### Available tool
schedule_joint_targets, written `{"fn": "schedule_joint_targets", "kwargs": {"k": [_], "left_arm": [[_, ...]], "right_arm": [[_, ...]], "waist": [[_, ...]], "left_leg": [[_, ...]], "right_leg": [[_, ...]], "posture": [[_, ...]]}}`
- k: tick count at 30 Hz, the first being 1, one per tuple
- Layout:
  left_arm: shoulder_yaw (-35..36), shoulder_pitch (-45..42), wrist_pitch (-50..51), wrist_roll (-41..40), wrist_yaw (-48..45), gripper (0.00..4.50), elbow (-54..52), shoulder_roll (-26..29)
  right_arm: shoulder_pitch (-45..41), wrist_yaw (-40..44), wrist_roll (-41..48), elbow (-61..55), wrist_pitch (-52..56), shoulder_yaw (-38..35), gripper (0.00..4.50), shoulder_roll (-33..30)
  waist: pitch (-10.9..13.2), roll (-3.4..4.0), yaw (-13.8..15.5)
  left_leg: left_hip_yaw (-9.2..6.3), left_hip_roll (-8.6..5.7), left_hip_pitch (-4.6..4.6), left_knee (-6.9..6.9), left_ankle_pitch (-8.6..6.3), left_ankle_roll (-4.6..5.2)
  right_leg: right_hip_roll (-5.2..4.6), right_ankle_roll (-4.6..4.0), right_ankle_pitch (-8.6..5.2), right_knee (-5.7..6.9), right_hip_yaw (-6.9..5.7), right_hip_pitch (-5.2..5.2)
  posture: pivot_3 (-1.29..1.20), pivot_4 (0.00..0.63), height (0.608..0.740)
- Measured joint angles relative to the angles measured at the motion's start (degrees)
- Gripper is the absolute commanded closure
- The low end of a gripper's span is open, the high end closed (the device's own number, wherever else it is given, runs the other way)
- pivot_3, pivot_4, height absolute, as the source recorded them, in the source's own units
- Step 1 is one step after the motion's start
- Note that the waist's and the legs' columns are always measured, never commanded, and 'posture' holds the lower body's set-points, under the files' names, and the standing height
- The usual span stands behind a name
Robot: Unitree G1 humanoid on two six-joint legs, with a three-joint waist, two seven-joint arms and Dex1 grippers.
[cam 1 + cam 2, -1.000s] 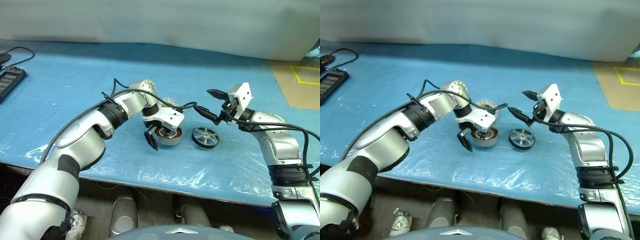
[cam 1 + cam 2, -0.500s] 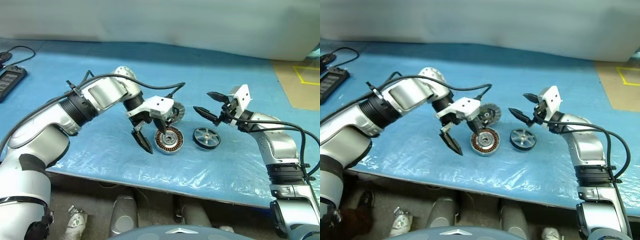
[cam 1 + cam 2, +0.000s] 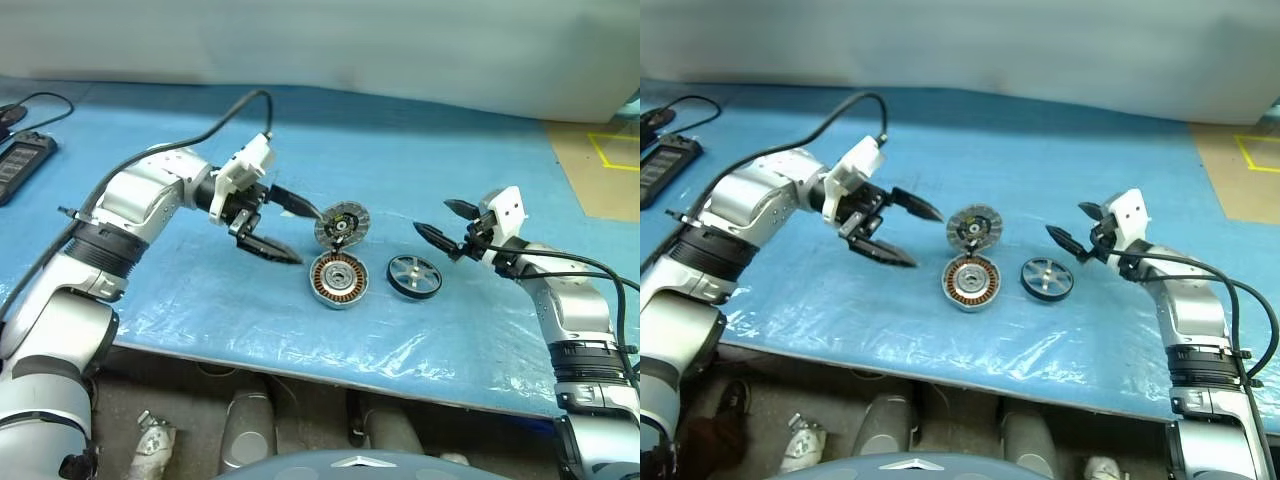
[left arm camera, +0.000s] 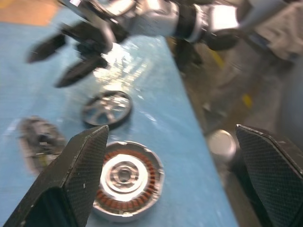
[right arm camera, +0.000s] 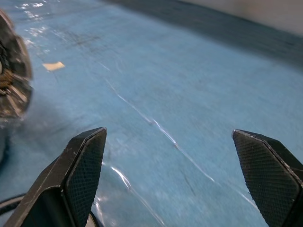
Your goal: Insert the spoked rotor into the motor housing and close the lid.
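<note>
Left eye view: left pincer (image 3: 283,227), jaws spread and empty, has drawn back from the copper-wound silver motor housing (image 3: 338,279), uncovering it; black-rimmed spoked rotor (image 3: 413,276) lies beside, uninserted; right pincer (image 3: 447,225) open.

Rotor (image 3: 414,276) right of housing (image 3: 338,279)

Silver parts on a blue table

The motor housing (image 3: 338,279) shows copper-brown windings around a silver hub; the spoked rotor (image 3: 413,276) is silver with a black rim; the lid (image 3: 341,223) is grey, pale-ribbed and dark-centred.
</note>
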Motion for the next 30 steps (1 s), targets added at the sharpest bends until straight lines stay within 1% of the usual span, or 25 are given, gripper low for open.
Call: {"fn": "schedule_joint_targets", "kwargs": {"k": [1,5,8,13,19,22,30], "left_arm": [[2.7,2.8,-1.5,0.8,1.8,0.01,-0.1,-1.6],[5.7,10.1,-4.9,4.3,5.7,0.01,0.0,-5.3],[8.3,13.4,-5.5,5.2,7.6,0.01,-0.6,-6.7],[9.9,20.7,-11.9,9.2,7.0,0.01,-1.4,-7.3],[11.4,23.7,-18.3,12.3,7.0,0.01,-0.7,-9.6],[11.6,25.3,-20.6,13.9,7.5,0.01,0.5,-11.6],[11.7,26.9,-20.7,15.4,10.4,0.01,-0.4,-14.2]], "right_arm": [[0.1,-0.1,-0.2,1.3,-0.7,-0.1,0.00,0.0],[0.1,-0.4,-1.5,5.1,-2.4,-0.2,0.00,-0.2],[0.2,-1.2,-1.9,6.2,-2.9,-0.6,0.00,-0.2],[1.3,-2.4,-2.3,7.7,-3.6,-1.8,0.00,-0.4],[2.1,-2.5,-2.2,8.0,-3.7,-2.3,0.00,-0.4],[2.7,-2.5,-2.2,8.4,-3.9,-2.4,0.00,-0.4],[3.3,-4.9,-3.5,11.3,-4.2,-2.4,0.00,-0.4]], "waist": [[0.0,0.07,0.0],[0.0,0.07,-0.2],[0.0,0.07,-0.1],[-0.1,0.08,-0.1],[-0.1,0.10,0.0],[-0.1,0.10,0.0],[-0.1,0.10,0.0]], "left_leg": [[0.02,-0.03,0.02,0.00,0.00,0.01],[0.02,0.02,-0.02,0.01,0.03,0.06],[0.02,0.04,-0.02,0.01,0.04,0.08],[0.05,0.02,0.00,0.00,0.04,0.10],[0.14,0.04,0.01,0.00,0.05,0.23],[0.20,0.04,0.00,0.00,0.07,0.28],[0.25,0.06,0.00,0.00,0.06,0.32]], "right_leg": [[-0.02,0.00,0.00,-0.01,-0.01,0.03],[-0.03,0.00,0.00,0.01,-0.07,0.01],[-0.03,0.00,0.00,0.05,-0.09,0.00],[-0.06,0.02,-0.02,0.03,-0.08,0.02],[-0.15,0.02,-0.02,0.06,-0.15,0.05],[-0.18,0.02,-0.02,0.05,-0.15,0.04],[-0.18,0.02,-0.02,0.05,-0.15,0.03]], "posture": [[0.00,0.150,0.740],[0.00,0.150,0.740],[0.00,0.150,0.740],[0.00,0.150,0.740],[0.00,0.150,0.740],[0.00,0.150,0.740],[0.00,0.150,0.740]]}}
